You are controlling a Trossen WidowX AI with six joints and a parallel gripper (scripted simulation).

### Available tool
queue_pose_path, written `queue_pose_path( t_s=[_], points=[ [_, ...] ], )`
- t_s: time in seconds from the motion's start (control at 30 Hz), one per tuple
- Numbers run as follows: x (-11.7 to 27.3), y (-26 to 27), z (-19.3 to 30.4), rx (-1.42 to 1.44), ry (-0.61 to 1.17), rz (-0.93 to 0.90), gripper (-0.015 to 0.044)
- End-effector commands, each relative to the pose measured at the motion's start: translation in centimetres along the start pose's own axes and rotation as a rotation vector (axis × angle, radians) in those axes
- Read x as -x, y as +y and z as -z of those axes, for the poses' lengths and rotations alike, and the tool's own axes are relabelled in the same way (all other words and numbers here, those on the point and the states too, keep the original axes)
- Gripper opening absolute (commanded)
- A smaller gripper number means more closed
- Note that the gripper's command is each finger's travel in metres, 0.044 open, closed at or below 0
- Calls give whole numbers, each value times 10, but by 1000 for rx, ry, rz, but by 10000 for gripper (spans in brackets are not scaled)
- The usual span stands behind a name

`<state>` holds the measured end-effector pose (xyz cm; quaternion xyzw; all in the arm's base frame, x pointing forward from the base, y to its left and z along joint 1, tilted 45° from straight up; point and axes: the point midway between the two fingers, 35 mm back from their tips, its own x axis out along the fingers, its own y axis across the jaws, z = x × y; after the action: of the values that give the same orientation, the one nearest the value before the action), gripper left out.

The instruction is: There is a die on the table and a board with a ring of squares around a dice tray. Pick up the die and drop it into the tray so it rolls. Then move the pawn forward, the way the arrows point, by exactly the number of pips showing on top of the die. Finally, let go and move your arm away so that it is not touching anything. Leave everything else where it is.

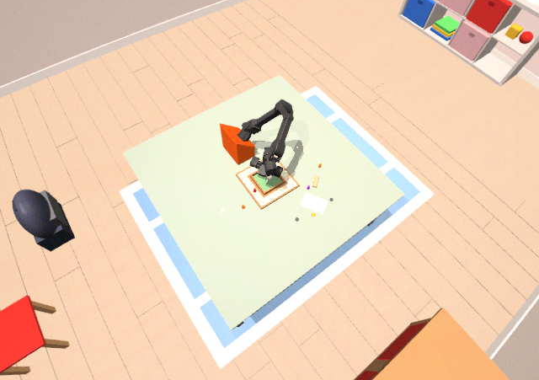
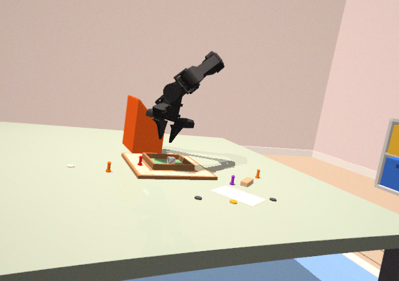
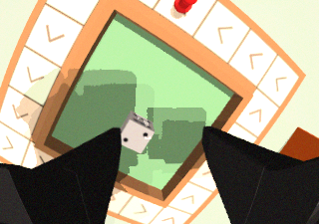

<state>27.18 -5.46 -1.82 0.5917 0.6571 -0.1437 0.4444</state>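
From the top, the arm crowded over the board, its gripper (image 1: 269,176) (image 2: 165,140) (image 3: 162,135) hiding the die. From the side, the fingers hung part-open and empty above the tray (image 1: 265,192) (image 2: 174,167) (image 3: 80,77), the die (image 2: 170,160) (image 3: 137,132) lying inside! The red pawn (image 1: 254,190) (image 2: 139,160) (image 3: 185,2) stood beside it; a low swing might have toppled it. At the wrist, two pips seemed uppermost, but the tilted view risked a miscount, and fingers cut off nearby squares.

Orange wedge-shaped block (image 1: 235,145) (image 2: 141,129) (image 3: 302,146) standing upright on the table (image 1: 195,237) (image 2: 96,226). Purple peg (image 1: 308,187) (image 2: 232,180) near a small tan block (image 1: 315,181) (image 2: 246,181). Lying flat: white sheet (image 1: 314,203) (image 2: 238,195), yellow disc (image 1: 313,214) (image 2: 233,201) just beside.
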Motion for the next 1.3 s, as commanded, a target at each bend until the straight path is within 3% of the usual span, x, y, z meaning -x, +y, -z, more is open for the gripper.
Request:
queue_pose_path(
  t_s=[0.0, 0.7, 1.27],
  points=[
    [-10, -11, -42, 741, -1, -28, 200],
    [-27, -31, -85, 1669, -29, -65, 200],
    [-28, -31, -86, 1680, -30, -65, 200]
  ],
)
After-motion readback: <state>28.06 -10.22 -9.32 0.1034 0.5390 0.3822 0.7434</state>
